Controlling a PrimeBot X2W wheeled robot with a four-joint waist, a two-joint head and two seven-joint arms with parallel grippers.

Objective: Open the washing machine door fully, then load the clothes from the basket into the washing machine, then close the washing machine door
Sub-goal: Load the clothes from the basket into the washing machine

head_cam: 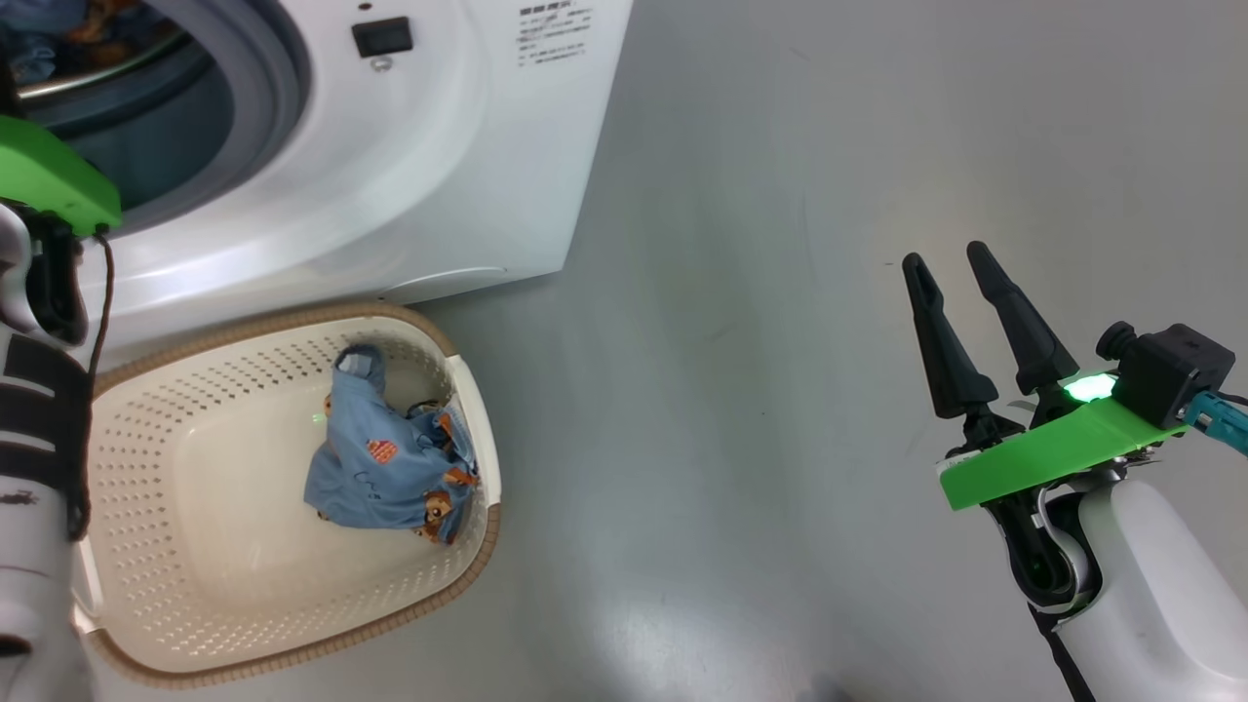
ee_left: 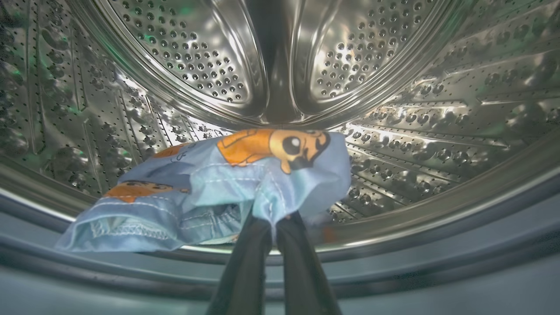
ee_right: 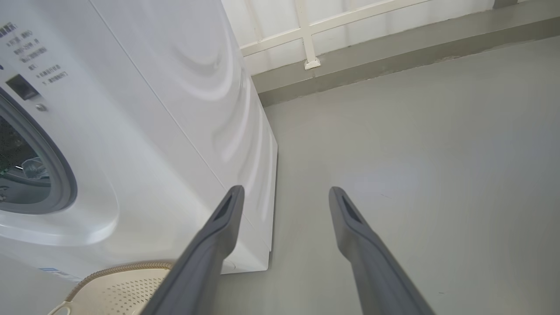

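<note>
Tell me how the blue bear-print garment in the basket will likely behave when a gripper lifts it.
Probably floppy: the bear-print garment lies crumpled in folds, and the similar garment pinched by the left gripper droops sideways in the drum. Likely light, being thin cloth. A loose end may trail on the basket rim.

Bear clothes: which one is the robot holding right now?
The garment at the steel drum, pinched in the shut left gripper. The other one, with a red patch, lies loose in the basket.

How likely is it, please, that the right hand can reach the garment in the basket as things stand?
Probably yes: the right hand is open and empty, with only bare floor between it and the garment lying uncovered in the basket.
</note>
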